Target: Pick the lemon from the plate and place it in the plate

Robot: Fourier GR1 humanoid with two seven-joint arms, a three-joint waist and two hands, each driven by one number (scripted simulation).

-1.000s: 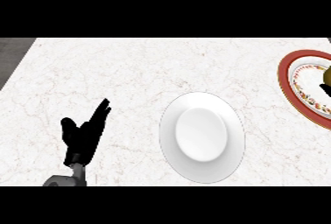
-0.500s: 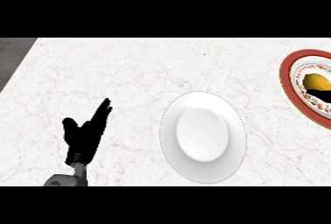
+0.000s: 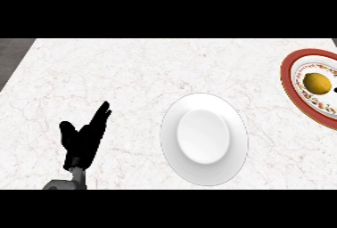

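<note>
- left hand [image 3: 84,139] is resting at the lower left of the counter [image 3: 132,71], fingers straight and pointing up, thumb spread, holding nothing. you are not needing it for this step; leaving it where it is looks sensible.
- white plate [image 3: 204,139] is sitting in the middle, nothing lying on it. judging from the task, you are treating the red-rimmed plate as the drop target.
- red-rimmed plate [image 3: 289,75] is showing at the right edge, partly cut off by the frame.
- lemon [image 3: 316,82] is lying on the red-rimmed plate, well apart from the white plate and already picked and set down.
- right hand is not appearing clearly; only a tiny dark speck is showing at the frame edge just beside the lemon, and you cannot tell what it is or how any fingers are standing.
- step in hand, as judged: drawing the right hand away after releasing the lemon. you are wanting to move the hand clear and leave the lemon on the plate.
- risk, as judged: the lemon is round and may be rolling if nudged sideways.
</note>
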